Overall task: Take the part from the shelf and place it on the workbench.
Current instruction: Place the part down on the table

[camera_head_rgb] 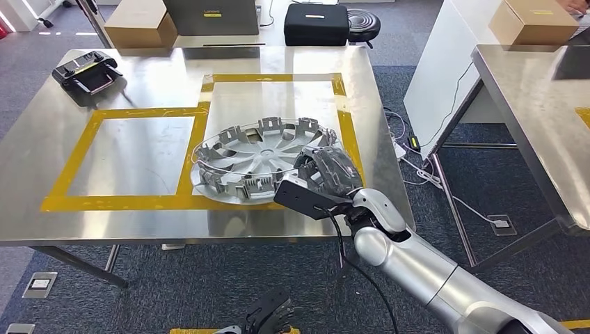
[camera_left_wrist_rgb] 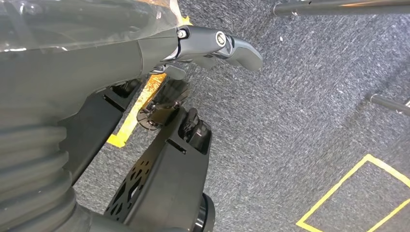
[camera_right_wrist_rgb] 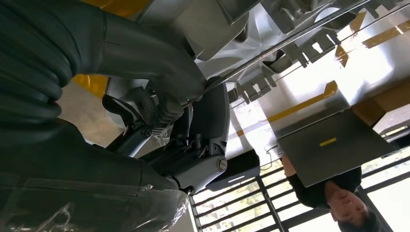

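Workbench, a steel-topped table marked with two yellow-tape rectangles, carries the part, a silver wheel cover tilted inner face up over the right-hand rectangle, its near side held raised by the right hand, with its near-left edge reaching over the tape strip between the two. The right hand, at the end of the silver arm reaching in from the near right, grasps the cover's near-right rim, and the right wrist view shows the thumb pressed on the wire ring of that rim. A black handheld controller lies at the far-left corner of the bench, and the left hand hangs low over the grey carpet holding nothing, its fingers curled in.
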`<state>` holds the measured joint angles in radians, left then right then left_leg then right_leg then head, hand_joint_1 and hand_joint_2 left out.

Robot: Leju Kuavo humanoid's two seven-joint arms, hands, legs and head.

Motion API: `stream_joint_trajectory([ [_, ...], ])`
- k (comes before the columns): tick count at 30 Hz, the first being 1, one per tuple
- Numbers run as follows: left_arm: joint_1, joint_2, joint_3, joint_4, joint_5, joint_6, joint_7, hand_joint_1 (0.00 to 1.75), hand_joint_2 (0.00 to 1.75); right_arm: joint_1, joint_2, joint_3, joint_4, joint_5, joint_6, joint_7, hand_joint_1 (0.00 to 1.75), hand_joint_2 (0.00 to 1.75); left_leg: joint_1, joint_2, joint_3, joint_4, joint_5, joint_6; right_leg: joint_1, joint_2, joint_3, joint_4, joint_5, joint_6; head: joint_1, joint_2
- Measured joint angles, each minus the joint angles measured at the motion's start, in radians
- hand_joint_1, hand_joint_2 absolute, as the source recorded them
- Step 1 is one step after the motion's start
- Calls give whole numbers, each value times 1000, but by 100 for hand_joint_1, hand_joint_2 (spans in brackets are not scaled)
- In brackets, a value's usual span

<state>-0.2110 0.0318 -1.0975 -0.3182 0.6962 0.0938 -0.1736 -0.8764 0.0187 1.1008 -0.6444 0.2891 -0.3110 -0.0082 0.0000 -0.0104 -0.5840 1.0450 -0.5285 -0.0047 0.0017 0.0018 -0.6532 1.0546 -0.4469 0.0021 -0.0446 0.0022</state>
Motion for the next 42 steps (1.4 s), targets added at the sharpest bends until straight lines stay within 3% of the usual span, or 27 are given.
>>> stream_joint_trajectory([
  [31,2,0,0,0,3,10,12,0,175,1,33,7,44,20,24,7,175,175,0,0,1,0,0,0,0,0,1,0,0,0,0,0],
  [35,3,-3,1,0,5,26,7,0,175,0,37,7,51,19,23,6,0,0,0,0,1,0,0,0,0,0,1,0,0,0,0,0],
  [42,14,-17,0,0,0,60,6,0,175,-1,38,7,53,18,22,4,0,0,0,0,1,0,0,0,0,0,1,0,0,0,0,0],
])
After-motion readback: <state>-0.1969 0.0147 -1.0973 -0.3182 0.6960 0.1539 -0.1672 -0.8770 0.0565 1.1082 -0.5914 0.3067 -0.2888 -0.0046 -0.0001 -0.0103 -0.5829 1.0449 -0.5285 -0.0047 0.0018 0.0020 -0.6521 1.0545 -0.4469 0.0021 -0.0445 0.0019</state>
